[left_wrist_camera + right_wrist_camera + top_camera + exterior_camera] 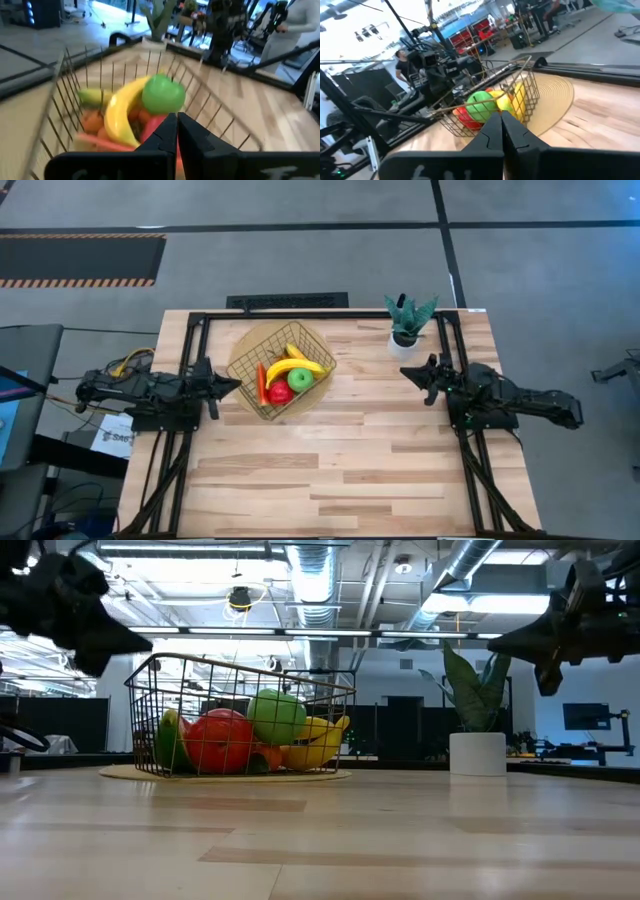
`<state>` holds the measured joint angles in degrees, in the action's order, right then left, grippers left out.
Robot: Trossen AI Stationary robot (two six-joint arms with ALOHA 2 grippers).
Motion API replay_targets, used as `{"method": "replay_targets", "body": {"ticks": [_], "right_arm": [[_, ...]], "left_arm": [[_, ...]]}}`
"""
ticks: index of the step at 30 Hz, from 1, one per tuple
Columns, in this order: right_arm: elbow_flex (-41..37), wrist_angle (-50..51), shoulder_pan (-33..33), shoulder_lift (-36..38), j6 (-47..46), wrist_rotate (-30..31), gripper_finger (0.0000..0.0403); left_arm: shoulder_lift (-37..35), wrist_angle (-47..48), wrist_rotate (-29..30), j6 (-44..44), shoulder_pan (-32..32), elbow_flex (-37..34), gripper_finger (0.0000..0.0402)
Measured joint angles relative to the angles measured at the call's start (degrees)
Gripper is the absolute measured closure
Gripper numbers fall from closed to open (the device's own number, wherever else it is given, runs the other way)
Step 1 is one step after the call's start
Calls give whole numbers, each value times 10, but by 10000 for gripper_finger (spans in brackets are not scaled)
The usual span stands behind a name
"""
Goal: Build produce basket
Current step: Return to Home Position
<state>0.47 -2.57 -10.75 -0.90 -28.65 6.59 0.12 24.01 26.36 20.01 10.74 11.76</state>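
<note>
The wire-mesh basket (281, 371) stands on a round tan mat near the table's far left. In it lie the produce: yellow bananas (296, 364), a green apple (301, 378), a red apple (279, 392) and a red-orange stick (261, 382). The low view shows the basket (240, 715) holding the green apple (277, 716) on top. My left gripper (236, 384) hovers shut just left of the basket, raised above the table. My right gripper (406, 372) hovers shut at the right, well apart from the basket. In the left wrist view the green apple (163, 94) and a banana (122, 114) fill the basket.
A green potted plant in a white pot (408, 320) stands at the far right edge, just beyond my right gripper. The round tan mat (559, 98) lies under the basket. Bare wooden tabletop (340, 470) spans the middle and near side. A person (400, 61) stands beyond the table.
</note>
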Motion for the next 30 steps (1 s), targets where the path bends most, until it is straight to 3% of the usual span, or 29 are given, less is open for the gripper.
{"method": "replay_targets", "body": {"ticks": [6,15,30], "right_arm": [[0,3,-3,-1,-13,0,401],[-1,4,-3,-6,-28,7,401],[-1,5,-3,-66,-10,9,372]], "left_arm": [[0,-65,-28,6,0,-54,401],[1,-80,-166,9,0,-60,401],[2,-47,-167,7,0,-55,401]]}}
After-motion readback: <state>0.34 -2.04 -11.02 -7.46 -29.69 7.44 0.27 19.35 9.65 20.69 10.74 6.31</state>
